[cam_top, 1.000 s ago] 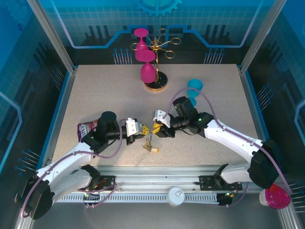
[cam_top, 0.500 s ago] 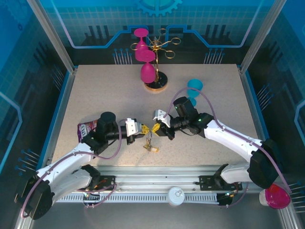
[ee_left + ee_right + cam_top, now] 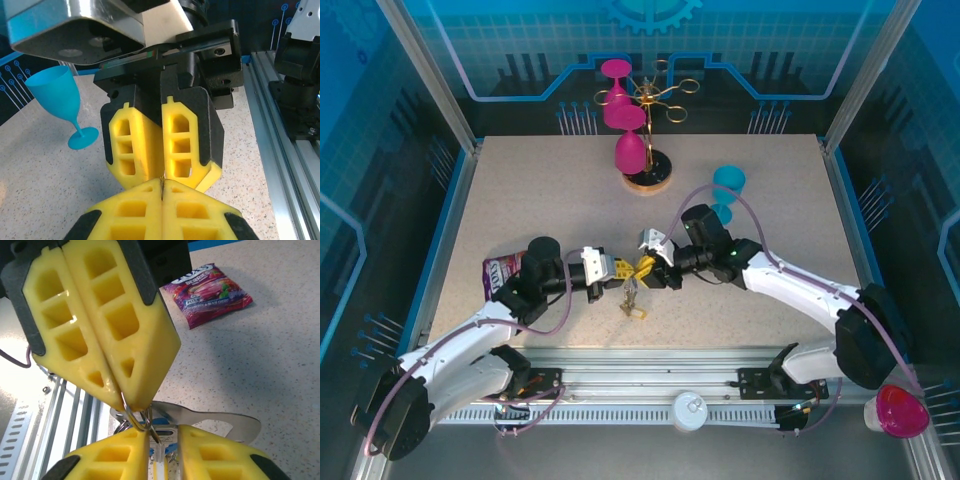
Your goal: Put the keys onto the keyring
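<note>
My left gripper (image 3: 129, 400) clamped the keyring (image 3: 220, 421) by its thin wire, grey oval plate and blue key (image 3: 161, 423) hanging below; right gripper (image 3: 162, 172) partly open, contents I couldn't tell.

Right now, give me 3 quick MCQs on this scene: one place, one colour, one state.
1. Where does the snack packet lie?
A. on the table, by the left arm
B. under the gold rack
C. off the table, on the front rail

2. What colour is the goblet standing behind the right arm?
A. pink
B. blue
C. green

3. How do the fingers of the left gripper stand?
A. spread wide
B. shut, tips pinching a thin wire ring
C. shut on the snack packet

Answers:
1 A: the top view shows the purple packet lying next to the left arm.
2 B: it is blue in the top and left wrist views.
3 B: the right wrist view shows the yellow fingers together with the ring at their tips.
</note>
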